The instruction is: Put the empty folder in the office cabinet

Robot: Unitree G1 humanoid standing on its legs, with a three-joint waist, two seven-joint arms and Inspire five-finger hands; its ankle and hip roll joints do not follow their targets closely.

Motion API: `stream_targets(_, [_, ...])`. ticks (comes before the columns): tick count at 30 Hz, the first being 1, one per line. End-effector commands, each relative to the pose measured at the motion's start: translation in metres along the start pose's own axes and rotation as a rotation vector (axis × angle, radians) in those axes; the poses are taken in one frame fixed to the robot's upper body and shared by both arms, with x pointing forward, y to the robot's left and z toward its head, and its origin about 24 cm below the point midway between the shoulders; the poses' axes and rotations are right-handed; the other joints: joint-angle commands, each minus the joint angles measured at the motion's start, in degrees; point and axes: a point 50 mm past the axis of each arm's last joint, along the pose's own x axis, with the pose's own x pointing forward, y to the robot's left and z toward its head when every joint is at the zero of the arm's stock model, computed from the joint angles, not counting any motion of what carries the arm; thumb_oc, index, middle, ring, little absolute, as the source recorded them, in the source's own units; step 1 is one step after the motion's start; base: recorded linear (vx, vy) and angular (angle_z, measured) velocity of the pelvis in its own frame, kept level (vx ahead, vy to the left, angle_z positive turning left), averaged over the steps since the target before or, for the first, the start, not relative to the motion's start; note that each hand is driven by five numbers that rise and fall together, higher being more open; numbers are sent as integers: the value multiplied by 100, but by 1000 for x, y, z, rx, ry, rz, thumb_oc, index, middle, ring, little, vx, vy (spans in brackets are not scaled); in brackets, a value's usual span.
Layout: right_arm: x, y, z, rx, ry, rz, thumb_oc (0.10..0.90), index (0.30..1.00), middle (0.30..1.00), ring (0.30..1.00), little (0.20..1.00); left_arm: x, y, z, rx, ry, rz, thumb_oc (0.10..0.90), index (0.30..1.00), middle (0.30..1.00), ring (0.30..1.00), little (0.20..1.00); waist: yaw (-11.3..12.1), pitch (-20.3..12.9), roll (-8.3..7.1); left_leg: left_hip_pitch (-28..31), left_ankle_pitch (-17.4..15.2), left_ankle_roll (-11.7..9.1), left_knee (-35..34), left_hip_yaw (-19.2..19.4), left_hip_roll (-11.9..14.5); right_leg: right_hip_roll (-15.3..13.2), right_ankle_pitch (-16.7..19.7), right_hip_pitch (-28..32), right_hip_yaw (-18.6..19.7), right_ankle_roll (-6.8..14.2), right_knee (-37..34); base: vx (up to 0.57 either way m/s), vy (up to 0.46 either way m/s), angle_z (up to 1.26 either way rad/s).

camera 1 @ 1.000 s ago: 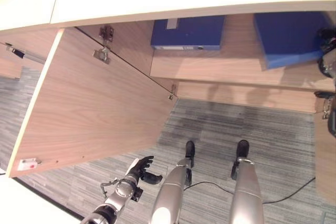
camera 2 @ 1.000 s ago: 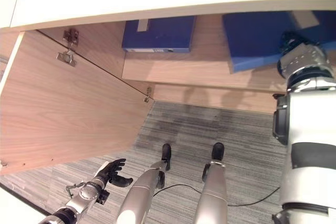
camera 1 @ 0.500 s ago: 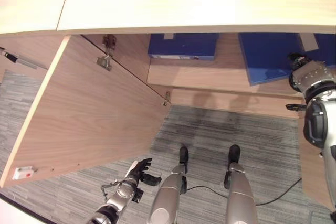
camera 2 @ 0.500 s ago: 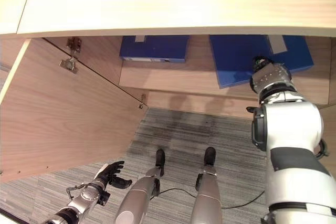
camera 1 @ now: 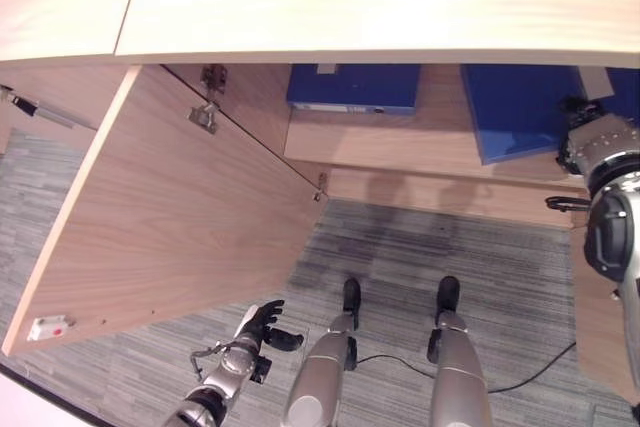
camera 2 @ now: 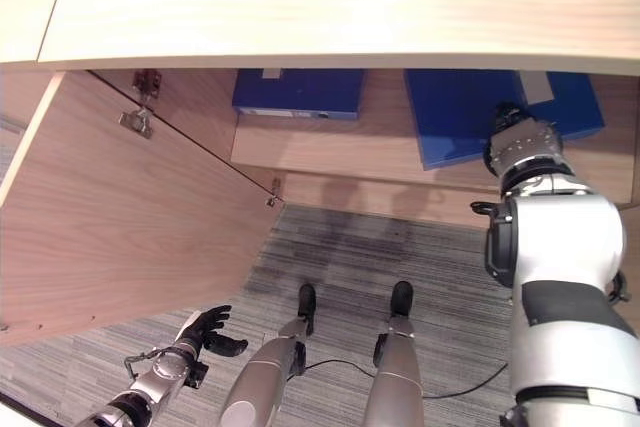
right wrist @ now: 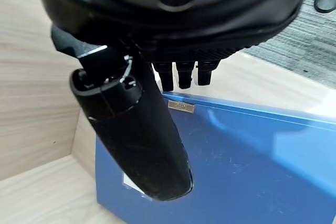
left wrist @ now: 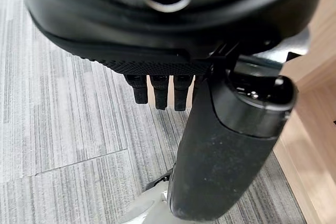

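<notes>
The wood-grain office cabinet (camera 1: 420, 137) stands open under a pale top panel, its shelf running across the upper part of the head views. The cabinet's wood-grain door (camera 1: 170, 217) swings wide toward 9 o'clock, with metal hinges (camera 1: 208, 97) on its inner face near the top.

The flat blue folder (camera 2: 455, 117) lies on the shelf at about 1 o'clock, tilted a little against the shelf's front edge. The right hand (right wrist: 181, 74) is up at that folder: in the right wrist view its fingers (right wrist: 181, 77) reach straight out at the edge of the folder's blue cover, and its dark thumb (right wrist: 142, 140) lies across the cover toward the near corner. The fingers are straight rather than curled round the folder, so the hand is released; whether the fingertips actually touch the cover cannot be told. In the head views the right arm's silver wrist covers the folder's right part.

A second blue folder with a pale spine label (camera 1: 352, 87) lies farther back on the shelf at about 12 o'clock, well apart from the first one and from either hand.

The left hand (camera 1: 262, 323) hangs low at about 7 o'clock, over the grey striped carpet (camera 1: 480, 247), near the lower edge of the open door. Its fingers (left wrist: 157, 90) are relaxed and spread, the thumb (left wrist: 226, 150) standing out, and it holds nothing.
</notes>
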Motion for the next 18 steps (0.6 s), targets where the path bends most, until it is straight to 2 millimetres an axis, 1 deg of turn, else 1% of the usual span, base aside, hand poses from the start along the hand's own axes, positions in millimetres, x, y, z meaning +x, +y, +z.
stream_targets(1, [-47, 42, 99, 69, -315, 230, 800, 900, 900, 900, 900, -4, 26, -14, 58, 35, 70, 800, 900, 900, 900, 900, 189, 42, 88, -33, -677, -342, 199, -166, 151, -159, -1446, 155, 21, 347, 767, 33, -29, -1])
stream_targets(2, [-52, 43, 111, 58, -361, 246, 800, 900, 900, 900, 900, -5, 25, -16, 72, 35, 54, 800, 900, 900, 900, 900, 232, 29, 94, -25, -650, -348, 148, -192, 150, -177, -1454, 142, 2, 354, 771, 38, -15, 4])
stream_targets(3, [-56, 44, 119, 56, -387, 255, 800, 900, 900, 900, 900, -6, 22, -17, 81, 32, 39, 800, 900, 900, 900, 900, 254, 19, 108, -21, -624, -354, 105, -200, 155, -187, -1456, 131, -19, 362, 770, 35, -16, 9])
stream_targets(7, [-69, 50, 134, 47, -449, 297, 800, 900, 900, 900, 900, -8, 21, -17, 93, 22, 17, 800, 900, 900, 900, 900, 298, -4, 114, 3, -598, -356, 23, -233, 166, -193, -1457, 89, -40, 373, 785, 23, -13, 8])
stream_targets(9, [-74, 54, 137, 44, -467, 315, 800, 900, 900, 900, 900, -8, 22, -16, 87, 20, 18, 800, 900, 900, 900, 900, 305, -10, 110, 14, -595, -350, -2, -249, 178, -188, -1467, 70, -40, 371, 798, 8, -9, -2])
stream_targets(14, [-91, 71, 140, 67, -507, 400, 800, 900, 900, 900, 900, -7, 21, -14, 85, 13, 13, 800, 900, 900, 900, 900, 308, -19, 93, 64, -582, -347, -53, -274, 197, -181, -1474, 77, -62, 361, 810, 12, -11, -3])
stream_targets(15, [-91, 71, 140, 67, -507, 401, 800, 900, 900, 900, 900, -7, 21, -14, 84, 13, 13, 800, 900, 900, 900, 900, 304, -18, 95, 66, -581, -347, -54, -275, 198, -181, -1475, 78, -62, 361, 810, 0, 0, 0])
stream_targets(16, [-98, 77, 140, 58, -536, 435, 800, 900, 900, 900, 900, -7, 19, -13, 82, 12, 8, 800, 900, 900, 900, 900, 290, -14, 79, 83, -573, -349, -71, -272, 199, -179, -1461, 80, -73, 357, 811, 0, 0, 0])
stream_targets(18, [-101, 81, 138, 54, -550, 452, 800, 900, 900, 900, 900, -7, 19, -13, 78, 12, 6, 800, 900, 900, 900, 900, 279, -10, 74, 97, -569, -350, -85, -270, 207, -177, -1458, 77, -71, 356, 816, 0, 0, 0])
